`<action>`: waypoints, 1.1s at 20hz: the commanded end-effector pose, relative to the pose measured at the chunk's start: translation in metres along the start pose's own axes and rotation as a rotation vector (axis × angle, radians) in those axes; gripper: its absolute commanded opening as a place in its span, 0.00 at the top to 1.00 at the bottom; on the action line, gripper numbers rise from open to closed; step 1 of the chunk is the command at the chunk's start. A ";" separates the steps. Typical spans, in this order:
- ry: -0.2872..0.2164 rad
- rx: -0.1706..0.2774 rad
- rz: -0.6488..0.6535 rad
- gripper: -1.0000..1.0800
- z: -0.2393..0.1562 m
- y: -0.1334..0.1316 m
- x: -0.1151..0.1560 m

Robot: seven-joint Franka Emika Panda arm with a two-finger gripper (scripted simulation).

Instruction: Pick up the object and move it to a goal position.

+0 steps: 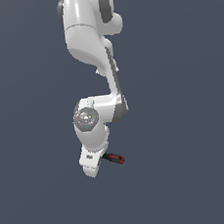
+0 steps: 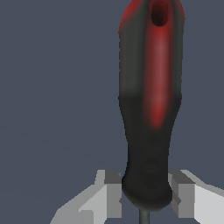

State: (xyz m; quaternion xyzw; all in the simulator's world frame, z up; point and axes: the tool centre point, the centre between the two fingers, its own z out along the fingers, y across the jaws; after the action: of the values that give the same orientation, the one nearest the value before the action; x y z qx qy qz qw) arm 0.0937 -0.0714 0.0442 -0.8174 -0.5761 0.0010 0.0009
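The object is a small screwdriver with a black-and-red handle. Its handle fills much of the wrist view, and a bit of the thin dark shaft shows below the handle's base. My gripper has one grey finger on each side of that base, both touching it, so it is shut on the handle. In the exterior view the screwdriver sticks out sideways from the white gripper toward the exterior view's right. The fingertips are hidden there behind the hand.
The white arm comes down from the top of the exterior view. Everything around it is a plain dark blue-grey surface.
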 end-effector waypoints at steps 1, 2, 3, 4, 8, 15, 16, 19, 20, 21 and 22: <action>0.000 -0.003 0.001 1.00 -0.019 0.004 -0.011; 0.000 -0.002 0.000 1.00 -0.027 0.006 -0.015; 0.000 -0.002 0.000 1.00 -0.037 0.007 -0.021; 0.000 -0.002 0.000 1.00 -0.046 0.009 -0.026; 0.001 -0.002 0.000 1.00 -0.086 0.017 -0.049; 0.002 -0.002 -0.001 1.00 -0.155 0.030 -0.087; 0.002 -0.002 -0.001 1.00 -0.164 0.032 -0.092; 0.002 -0.002 -0.001 1.00 -0.191 0.038 -0.108; 0.002 -0.002 -0.001 1.00 -0.200 0.040 -0.113; 0.002 -0.002 -0.001 1.00 -0.209 0.041 -0.117; 0.002 -0.002 -0.001 1.00 -0.218 0.043 -0.122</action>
State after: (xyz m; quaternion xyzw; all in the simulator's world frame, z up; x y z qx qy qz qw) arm 0.0941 -0.1933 0.2479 -0.8174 -0.5761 -0.0004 0.0005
